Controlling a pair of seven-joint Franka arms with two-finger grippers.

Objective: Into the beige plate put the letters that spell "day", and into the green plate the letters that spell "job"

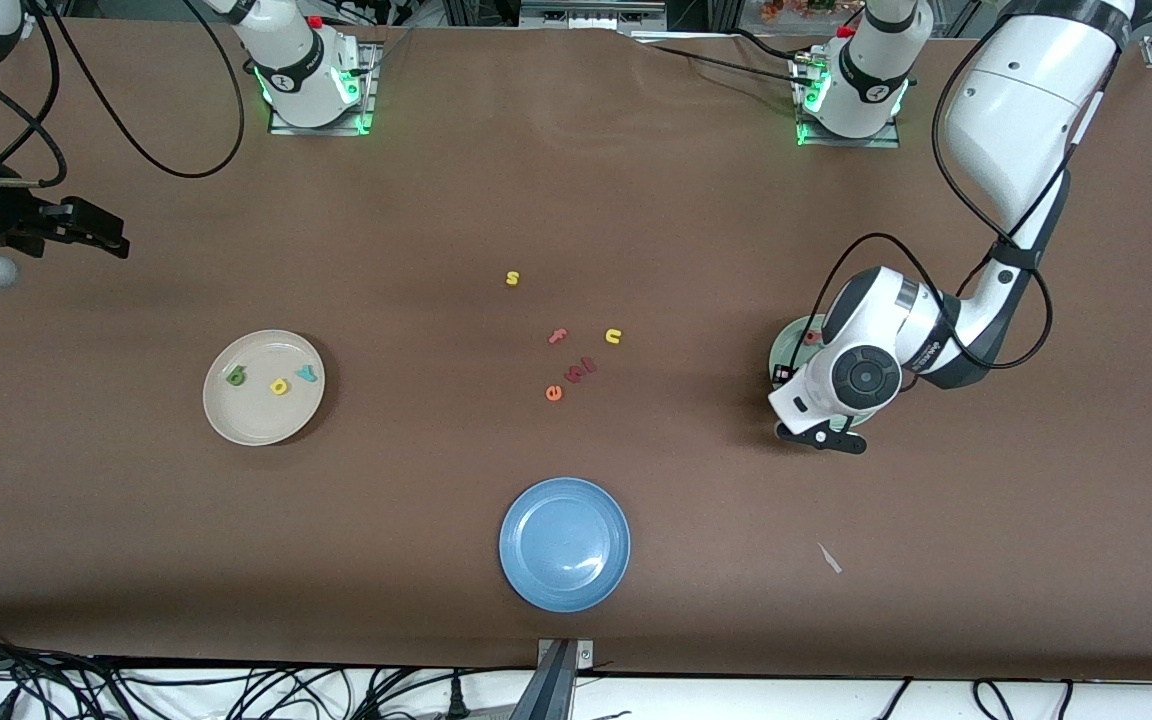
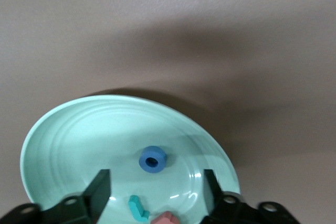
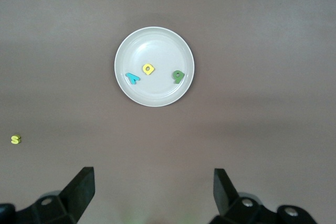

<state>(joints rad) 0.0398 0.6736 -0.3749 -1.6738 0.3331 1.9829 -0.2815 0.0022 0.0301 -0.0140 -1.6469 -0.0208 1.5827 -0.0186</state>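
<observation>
Left end effector (image 2: 156, 195) hangs spread over the green plate (image 2: 68, 135), apparently having dropped the blue o beside the salmon letter (image 2: 167, 217); right end effector (image 3: 152, 192) waits spread.

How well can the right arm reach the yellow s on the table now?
Probably yes. The right end effector hangs open at its end of the table, and the yellow s lies alone on bare table with nothing between them.

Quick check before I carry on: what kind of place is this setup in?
Likely a robotics lab bench: a brown-covered table with bolted-down arm bases, loose cables along its edge, and tiny coloured toy letters.
</observation>
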